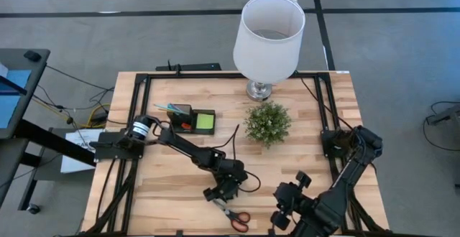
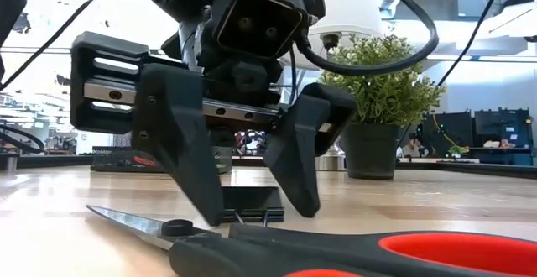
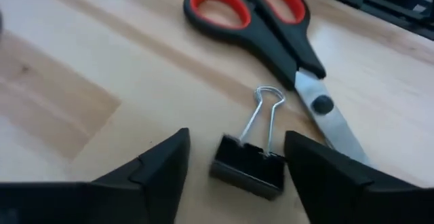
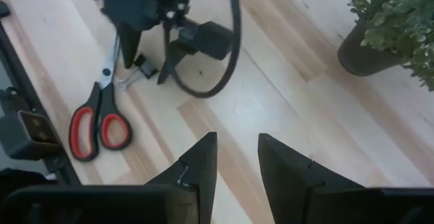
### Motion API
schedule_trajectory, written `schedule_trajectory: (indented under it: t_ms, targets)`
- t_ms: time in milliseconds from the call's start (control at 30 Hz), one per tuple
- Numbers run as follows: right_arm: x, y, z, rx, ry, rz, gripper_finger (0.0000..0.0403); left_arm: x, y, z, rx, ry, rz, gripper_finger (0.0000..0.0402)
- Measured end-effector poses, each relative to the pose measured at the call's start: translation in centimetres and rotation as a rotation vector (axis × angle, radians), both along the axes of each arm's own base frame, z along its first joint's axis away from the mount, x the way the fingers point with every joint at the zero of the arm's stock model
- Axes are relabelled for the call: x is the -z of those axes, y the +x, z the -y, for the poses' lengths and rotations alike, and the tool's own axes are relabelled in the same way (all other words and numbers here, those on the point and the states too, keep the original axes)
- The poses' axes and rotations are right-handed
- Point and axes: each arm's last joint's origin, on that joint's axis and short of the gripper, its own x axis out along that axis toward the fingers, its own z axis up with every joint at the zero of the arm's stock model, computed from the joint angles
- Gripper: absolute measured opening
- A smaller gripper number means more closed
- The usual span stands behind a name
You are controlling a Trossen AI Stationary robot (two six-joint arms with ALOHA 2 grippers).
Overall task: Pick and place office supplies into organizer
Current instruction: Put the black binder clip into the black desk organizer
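Down at the table, left pincer (image 3: 234,166) open astride black clip (image 3: 248,169), beside scissors (image 3: 264,27).

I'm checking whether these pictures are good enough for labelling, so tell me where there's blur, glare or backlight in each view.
Low view: bright windows backlight the left gripper into a dark shape, and the near scissors are soft. Left wrist view: the binder clip between the open fingers is fairly clear, the near fingers blurred. High view: even light, lamp shade bright white. Right wrist view: the plant looks soft.
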Motion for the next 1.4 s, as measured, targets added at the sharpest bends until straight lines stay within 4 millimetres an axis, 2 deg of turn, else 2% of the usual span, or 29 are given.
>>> schedule_trajectory:
  t_ms: [200,333,600,733,933,1400]
  targets:
    - [0.0,-0.2,-0.2,-0.001,0.006,0.007,0.0102,0.0,-0.1,-0.9,-0.055,0.0,-0.059,0.0161]
    - [0.0,-0.1,-0.2,-0.001,0.004,0.011,0.0102,-0.1,0.2,-1.3,-0.094,-0.044,-0.077,0.0125]
    - [-0.1,0.1,-0.3,0.0,-0.004,0.063,0.0102,-0.5,0.5,-2.3,-0.211,-0.101,-0.17,0.0126]
    - [-0.1,0.2,-0.3,-0.001,-0.014,0.088,0.0102,-1.5,0.1,-3.3,-0.288,-0.092,-0.233,0.0118]
    - [-0.2,0.2,-0.3,-0.005,-0.015,0.088,0.0102,-3.9,-1.4,-4.5,-0.412,0.072,-0.305,0.0116]
    - [-0.2,0.8,-0.5,-0.058,-0.03,0.118,0.0102,-10.1,-8.3,-7.4,-0.788,0.692,-0.385,0.012]
